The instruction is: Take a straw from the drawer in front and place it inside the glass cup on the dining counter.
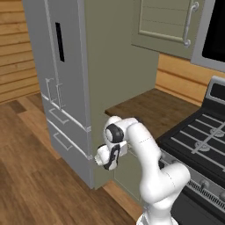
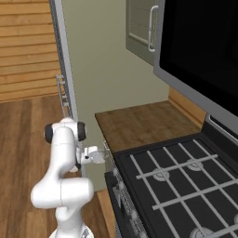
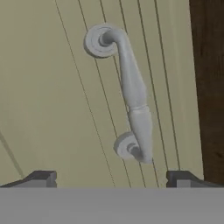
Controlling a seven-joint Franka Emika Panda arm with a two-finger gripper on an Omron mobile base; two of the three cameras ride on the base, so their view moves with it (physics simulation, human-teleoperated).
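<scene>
The hand view looks straight at the sage-green drawer front (image 3: 52, 109) and its small silver bar handle (image 3: 133, 94). My gripper (image 3: 111, 179) is open, with its two dark fingertips (image 3: 41, 178) spread wider than the handle and a short way off it, nothing between them. In the base views the gripper (image 1: 100, 158) (image 2: 103, 156) is held low, just under the edge of a small wood top, facing the cabinet front. The straw is hidden, and the glass cup and dining counter are out of view.
A tall grey fridge (image 1: 66, 88) stands left of the small wood-grain counter (image 1: 149, 110). A black stove (image 1: 197, 136) with grates is on the right, a dark microwave (image 2: 204, 46) above it. A sage-green upper cabinet (image 1: 167, 19) hangs overhead. Wooden floor (image 1: 35, 176) lies behind and left.
</scene>
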